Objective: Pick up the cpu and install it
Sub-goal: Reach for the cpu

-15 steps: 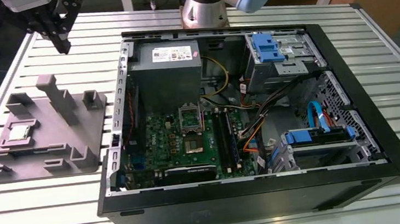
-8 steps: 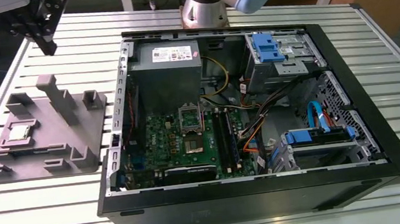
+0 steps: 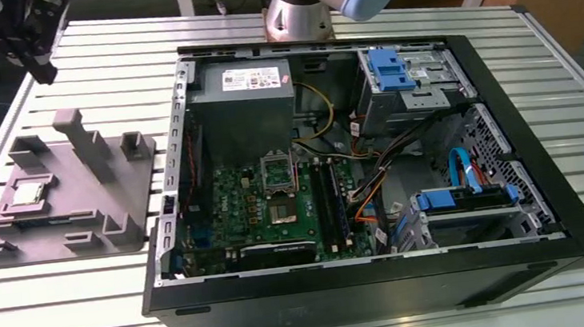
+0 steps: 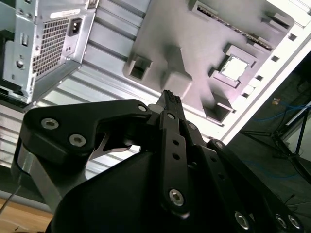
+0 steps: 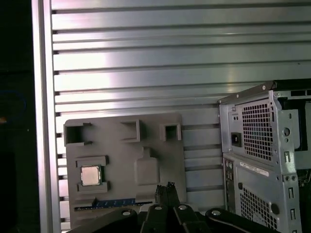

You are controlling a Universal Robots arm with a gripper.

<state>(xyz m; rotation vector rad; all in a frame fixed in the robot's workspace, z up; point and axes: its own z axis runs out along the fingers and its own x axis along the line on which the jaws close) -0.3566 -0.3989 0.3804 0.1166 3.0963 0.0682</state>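
Note:
The cpu [image 3: 31,192] is a small silver square chip lying flat in a recess of the grey tray [image 3: 83,224] on the slatted table, at the exterior view's left. Both wrist views look down on it, the cpu [image 5: 91,175] in the tray [image 5: 155,141] and the cpu [image 4: 234,68] in the tray [image 4: 184,29]. My black gripper [image 3: 45,73] hangs well above the table beyond the tray's far end, apart from the chip. Its fingertips [image 5: 159,189] stand together, shut on nothing, as the gripper [image 4: 170,96] also shows in the second wrist view.
An open black computer case [image 3: 554,210] lies to the exterior view's right of the tray. Inside it are a green motherboard [image 3: 242,200] with a silver socket frame [image 3: 276,167], black memory sticks [image 3: 330,196], cables and blue drive bays [image 3: 391,70]. The arm's base [image 3: 297,14] stands behind the case.

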